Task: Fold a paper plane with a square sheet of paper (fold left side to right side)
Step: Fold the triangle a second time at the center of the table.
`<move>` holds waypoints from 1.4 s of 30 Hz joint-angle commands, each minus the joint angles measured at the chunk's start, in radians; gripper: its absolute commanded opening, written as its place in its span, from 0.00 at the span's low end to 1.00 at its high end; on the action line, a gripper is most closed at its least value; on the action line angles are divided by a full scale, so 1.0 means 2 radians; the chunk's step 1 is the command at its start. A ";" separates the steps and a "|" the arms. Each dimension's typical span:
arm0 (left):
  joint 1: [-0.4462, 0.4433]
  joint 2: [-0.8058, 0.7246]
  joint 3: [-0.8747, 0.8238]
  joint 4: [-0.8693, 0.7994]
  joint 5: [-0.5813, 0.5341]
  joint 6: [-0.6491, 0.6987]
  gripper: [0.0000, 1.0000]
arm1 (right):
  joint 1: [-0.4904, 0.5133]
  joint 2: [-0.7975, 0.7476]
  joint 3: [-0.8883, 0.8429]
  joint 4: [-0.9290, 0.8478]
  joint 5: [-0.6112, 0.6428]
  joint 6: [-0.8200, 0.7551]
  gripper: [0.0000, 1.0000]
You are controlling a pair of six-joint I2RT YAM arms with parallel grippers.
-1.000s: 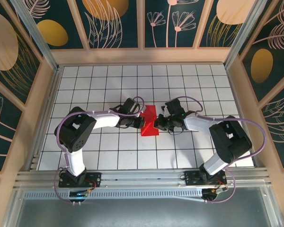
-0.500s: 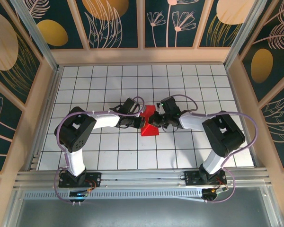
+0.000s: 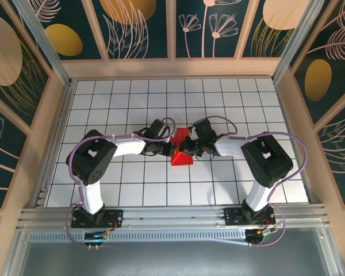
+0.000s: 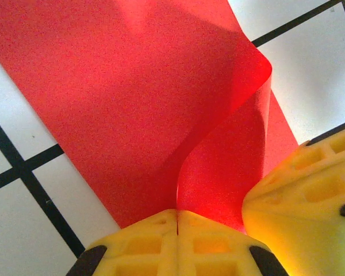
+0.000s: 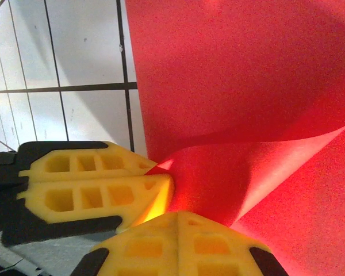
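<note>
The square sheet of paper (image 3: pixel 182 156) is bright red and lies at the table's middle as a narrow folded shape, not a pointed dart. My left gripper (image 3: pixel 173 148) is shut on its lifted left edge. In the left wrist view the paper (image 4: pixel 132 86) curls up from the closed yellow tips of the left gripper (image 4: pixel 177 214). My right gripper (image 3: pixel 189 150) is shut, its tips against the raised flap from the right. The right wrist view has the paper (image 5: pixel 247 75) bulging just ahead of the right gripper (image 5: pixel 178 214), with the left arm's fingers (image 5: pixel 98 190) beside it.
The white grid-tiled table (image 3: pixel 247 109) is walled by wooden frames (image 3: pixel 287 115) on three sides. Both arms (image 3: pixel 103 155) reach inward from their bases at the near edge. A metal rail (image 3: pixel 172 218) runs along the front.
The right gripper has moved left, from beside the paper to against its raised flap; its arm has swung inward. The left gripper has held still, gripping the paper.
</note>
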 commanded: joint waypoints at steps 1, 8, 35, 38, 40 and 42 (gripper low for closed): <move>0.003 0.017 0.000 -0.014 -0.021 0.011 0.00 | 0.003 0.008 0.010 -0.014 0.017 0.003 0.00; 0.003 0.019 0.001 -0.014 -0.022 0.011 0.00 | 0.003 0.011 0.005 -0.022 0.025 0.002 0.00; 0.003 -0.021 0.010 -0.012 -0.049 -0.013 0.11 | 0.003 0.017 -0.016 -0.028 0.035 0.009 0.00; 0.004 -0.045 0.019 -0.025 -0.063 -0.018 0.18 | 0.003 0.014 -0.020 -0.025 0.033 0.010 0.00; 0.003 -0.060 0.021 -0.032 -0.065 -0.022 0.21 | 0.002 0.013 -0.020 -0.023 0.032 0.010 0.00; 0.003 -0.075 0.020 -0.038 -0.062 -0.028 0.23 | 0.003 0.013 -0.020 -0.023 0.032 0.009 0.00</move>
